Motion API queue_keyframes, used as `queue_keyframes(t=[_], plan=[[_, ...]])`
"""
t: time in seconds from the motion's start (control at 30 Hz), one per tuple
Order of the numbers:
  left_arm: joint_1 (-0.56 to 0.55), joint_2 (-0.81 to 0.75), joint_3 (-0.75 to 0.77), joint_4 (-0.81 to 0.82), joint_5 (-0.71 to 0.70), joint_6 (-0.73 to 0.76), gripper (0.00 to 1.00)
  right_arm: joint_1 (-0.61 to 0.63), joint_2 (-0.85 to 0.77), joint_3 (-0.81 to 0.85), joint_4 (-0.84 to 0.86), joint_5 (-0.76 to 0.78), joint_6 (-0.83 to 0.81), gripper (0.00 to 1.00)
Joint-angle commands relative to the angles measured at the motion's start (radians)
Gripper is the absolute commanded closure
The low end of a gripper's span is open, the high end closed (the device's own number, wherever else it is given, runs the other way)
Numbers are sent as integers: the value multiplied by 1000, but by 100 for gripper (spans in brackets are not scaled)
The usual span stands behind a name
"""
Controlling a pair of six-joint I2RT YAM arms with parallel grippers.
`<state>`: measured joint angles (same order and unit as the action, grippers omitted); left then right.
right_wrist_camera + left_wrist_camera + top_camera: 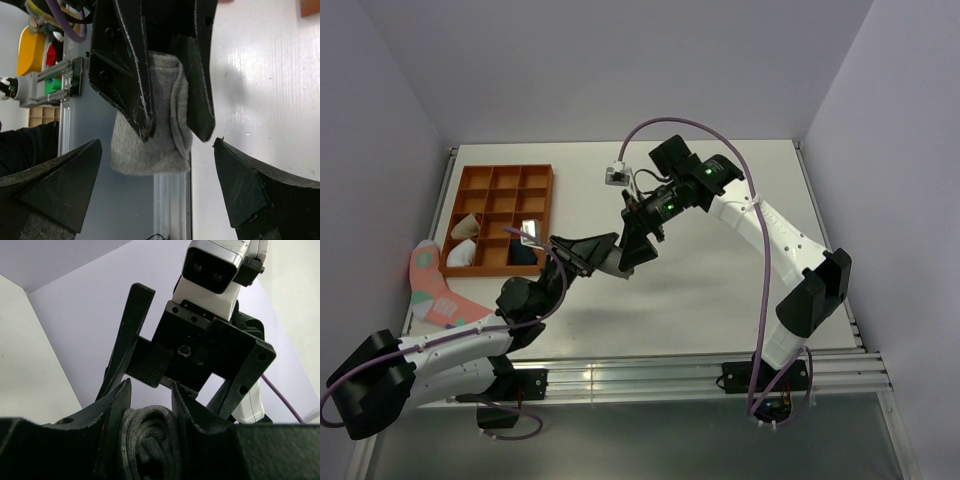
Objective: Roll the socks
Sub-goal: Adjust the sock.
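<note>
A grey sock bundle is gripped by the left tool [150, 389] above the desk [720, 290], while the right tool [156, 144] is held wide open just before it.

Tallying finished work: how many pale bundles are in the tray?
2, both in the tray's left column: one bundle in the nearest row, another just behind. Others may be hidden.

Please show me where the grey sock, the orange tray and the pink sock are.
grey sock [145, 152]: right wrist view, on its lower part below the fingers that hold it.
orange tray [506, 169]: top view, on its far rim.
pink sock [428, 285]: top view, on its middle.
</note>
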<state>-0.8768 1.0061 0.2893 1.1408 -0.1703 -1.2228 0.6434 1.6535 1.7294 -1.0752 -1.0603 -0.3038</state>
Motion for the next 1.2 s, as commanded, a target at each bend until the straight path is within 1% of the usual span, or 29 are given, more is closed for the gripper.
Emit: queue_keyframes(t=[0.0,0.13,0.23,0.27,0.33,0.43,0.47,0.53,0.57,0.63,0.7,0.73,0.8,0.83,0.9,0.97,1.0,1.03,1.07,1.17], plan=[[6,-1,48,59,29,20,100,25,-1,-4,57,-6,35,0],[6,2,59,43,23,31,100,38,-1,-4,73,-4,63,2],[6,3,50,56,12,39,100,38,-1,-2,70,-21,72,9],[6,5,51,54,12,42,100,38,-3,-5,69,-23,75,14],[6,11,57,59,17,48,100,39,-3,-11,70,-21,78,18],[6,20,60,63,25,49,100,39,-6,-22,74,-10,80,33],[6,20,59,63,23,49,100,39,-6,-24,70,-9,77,41],[6,20,51,74,17,46,100,39,-8,-27,69,-10,77,45],[6,19,50,73,15,46,100,39,-8,-28,66,-9,77,52],[6,12,44,74,8,51,100,39,-4,-28,61,-12,71,57],[6,8,42,66,6,55,100,39,-3,-28,61,-17,72,67],[6,6,42,65,6,62,100,39,-1,-28,61,-17,72,74],[6,5,45,60,6,68,100,39,0,-30,64,-18,77,82],[6,0,45,54,5,69,100,39,-1,-30,64,-18,77,89],[6,-9,47,40,-6,77,99,41,0,-28,61,-14,77,99],[6,-21,45,25,-24,82,96,38,-3,-30,66,-6,77,100],[6,-35,45,7,-32,86,90,39,-3,-30,70,-4,78,100],[6,-43,45,-1,-35,89,87,39,-4,-31,73,-1,81,100],[6,-50,44,-12,-50,92,80,39,-6,-31,75,3,87,100],[6,-77,40,-38,-66,108,70,38,-4,-31,83,3,92,100]])
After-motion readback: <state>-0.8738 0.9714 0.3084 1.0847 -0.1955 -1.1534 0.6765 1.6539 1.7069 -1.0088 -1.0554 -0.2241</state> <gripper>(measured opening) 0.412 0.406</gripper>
